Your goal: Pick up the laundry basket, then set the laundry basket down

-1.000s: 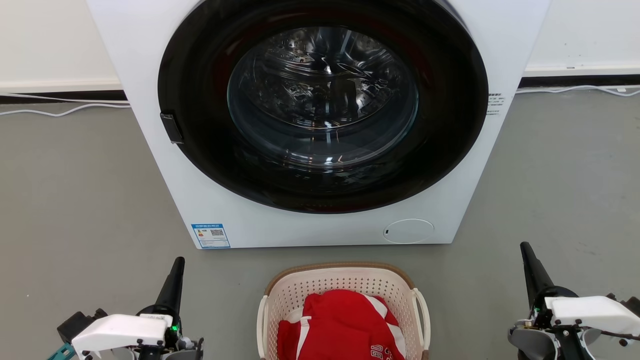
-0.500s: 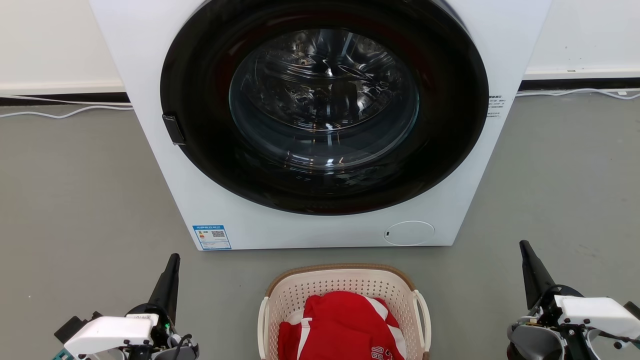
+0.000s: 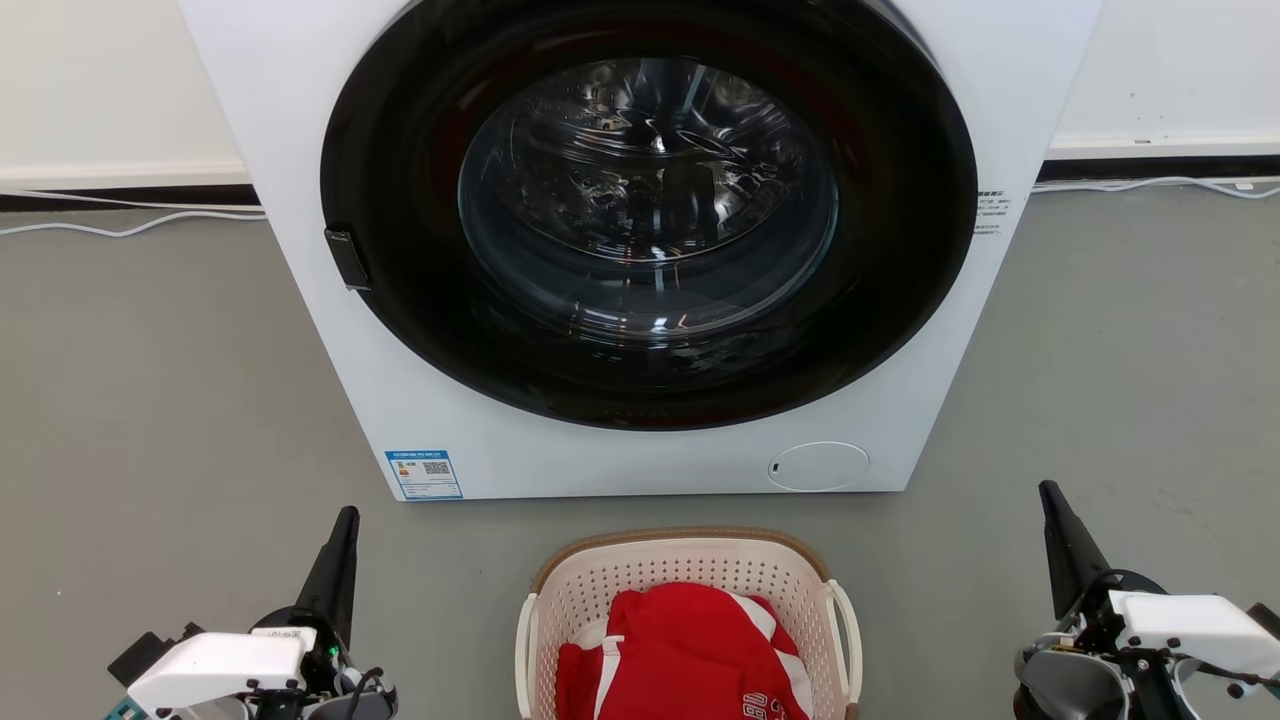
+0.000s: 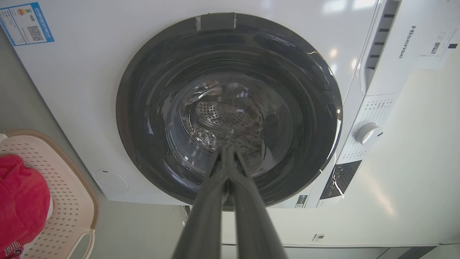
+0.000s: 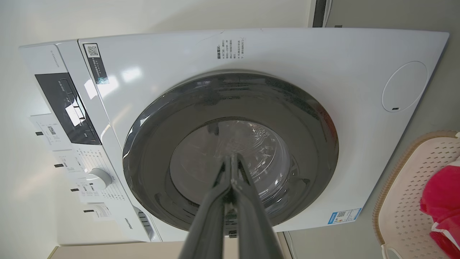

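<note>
The cream-white perforated laundry basket point(image 3: 688, 562) with a brown rim stands on the grey floor just in front of the washing machine, holding red-and-white clothing point(image 3: 685, 650). White loop handles point(image 3: 846, 625) stick out on both its sides. My left gripper point(image 3: 345, 525) hangs shut over the floor well left of the basket, touching nothing. On the far right my right gripper point(image 3: 1050, 497) is likewise shut and empty. The left wrist view catches the basket point(image 4: 68, 194) at its lower left, beyond the shut gripper point(image 4: 227, 148). The right wrist view has the basket point(image 5: 406, 190) at its lower right and the shut gripper point(image 5: 230, 156).
A white front-loading washing machine point(image 3: 640, 250) with a closed round dark door stands close behind the basket. White cables point(image 3: 120, 222) run along the wall base. Bare grey floor point(image 3: 160, 400) lies on both sides of the machine.
Between the oldest frame and now the head view shifted slightly and both grippers stayed about where they were. Nothing has moved in the last half second.
</note>
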Robot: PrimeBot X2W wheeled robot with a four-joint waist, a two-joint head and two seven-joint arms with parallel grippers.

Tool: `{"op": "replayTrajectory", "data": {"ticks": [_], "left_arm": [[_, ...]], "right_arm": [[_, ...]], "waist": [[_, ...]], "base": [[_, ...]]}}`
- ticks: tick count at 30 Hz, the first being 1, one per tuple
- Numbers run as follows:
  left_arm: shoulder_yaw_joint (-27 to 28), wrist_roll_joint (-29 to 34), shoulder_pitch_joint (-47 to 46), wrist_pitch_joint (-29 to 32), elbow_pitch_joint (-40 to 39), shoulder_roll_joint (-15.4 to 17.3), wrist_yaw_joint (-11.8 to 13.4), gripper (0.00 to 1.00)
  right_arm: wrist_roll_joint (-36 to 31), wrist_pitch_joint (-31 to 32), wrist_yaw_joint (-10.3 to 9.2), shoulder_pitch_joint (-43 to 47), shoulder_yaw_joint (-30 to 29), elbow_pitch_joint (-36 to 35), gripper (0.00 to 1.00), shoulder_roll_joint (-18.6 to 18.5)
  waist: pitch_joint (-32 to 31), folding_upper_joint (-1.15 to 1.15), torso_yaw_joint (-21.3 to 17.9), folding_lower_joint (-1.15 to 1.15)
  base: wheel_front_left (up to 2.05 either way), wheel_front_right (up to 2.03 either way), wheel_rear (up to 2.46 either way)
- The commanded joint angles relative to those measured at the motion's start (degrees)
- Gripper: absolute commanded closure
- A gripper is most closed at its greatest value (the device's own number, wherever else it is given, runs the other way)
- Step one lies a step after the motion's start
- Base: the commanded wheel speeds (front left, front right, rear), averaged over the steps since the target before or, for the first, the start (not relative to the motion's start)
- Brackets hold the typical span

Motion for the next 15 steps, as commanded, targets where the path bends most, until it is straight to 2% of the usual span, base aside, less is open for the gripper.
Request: {"op": "replayTrajectory", "data": {"ticks": [1, 15], "left_arm": [[1.74, -0.33, -2.37, 0.36, -1.65, 0.77, -0.43, 1.00], [1.74, -0.33, -2.37, 0.36, -1.66, 0.77, -0.43, 1.00]], "right_arm": [[0.35, 0.63, 0.42, -1.28, 0.98, -1.75, 1.00, -0.13], [0.36, 0.63, 0.42, -1.28, 0.99, -1.75, 1.00, -0.13]], "waist": [[0.00, 0.00, 0.00, 0.00], [0.00, 0.00, 0.00, 0.00]], "base": [[0.00, 0.00, 0.00], [0.00, 0.00, 0.00]]}}
